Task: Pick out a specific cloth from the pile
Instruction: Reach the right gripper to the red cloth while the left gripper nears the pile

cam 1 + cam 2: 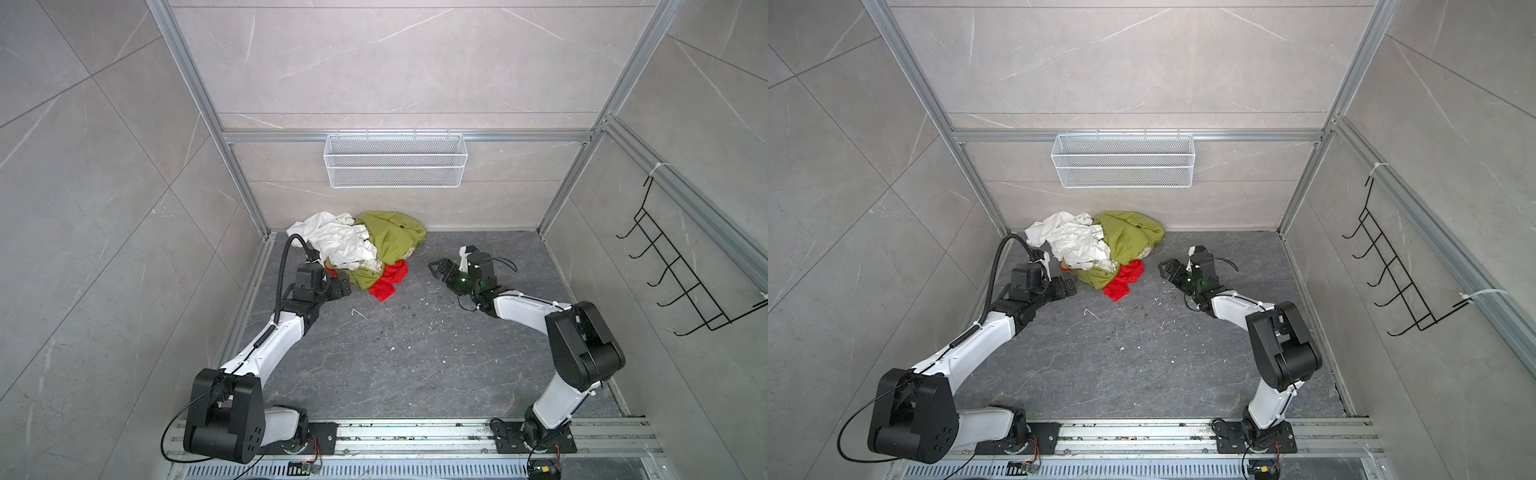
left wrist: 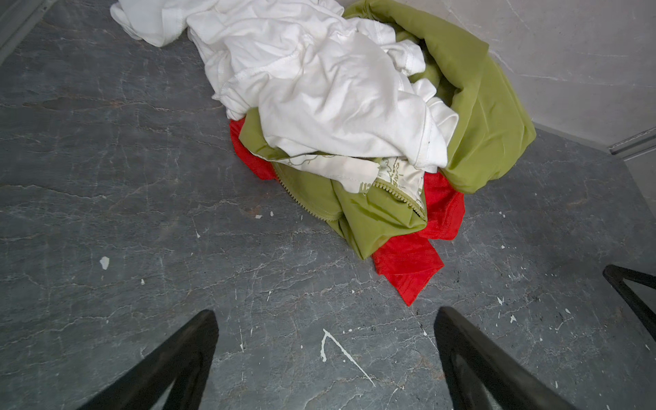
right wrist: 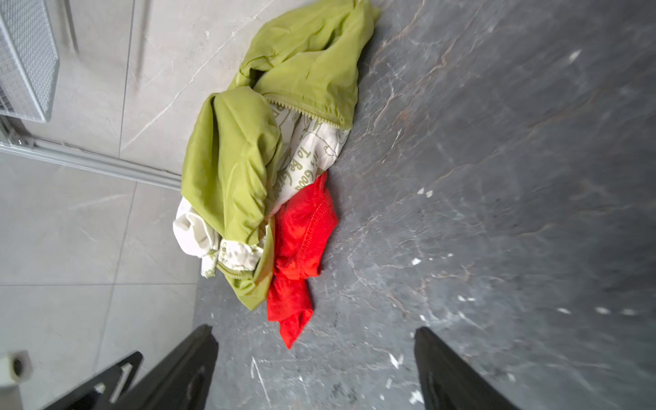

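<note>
Right gripper [image 1: 435, 267] hovers low, jaws spread wide with nothing between them, near the pile [image 1: 361, 249]. The left gripper [image 2: 326, 311] is spread and empty too, close on the pile's other flank. We have the pile heaped at the back of the floor [image 1: 395, 353], with the green cloth [image 1: 390, 237] and white cloth [image 1: 336, 239] on top. The cloth [image 1: 388, 280] we want is pinned underneath: a red tail pokes out at the near edge towards the right gripper, and a sliver shows by the left one. Trouble, as we judge it: pinch too deep and we catch the green hem lying over it; pull hard and the whole heap drags along. It looks thin, bright red, plain and faintly shiny, crumpled, with a stitched seam and a pointed corner flat on the floor.
</note>
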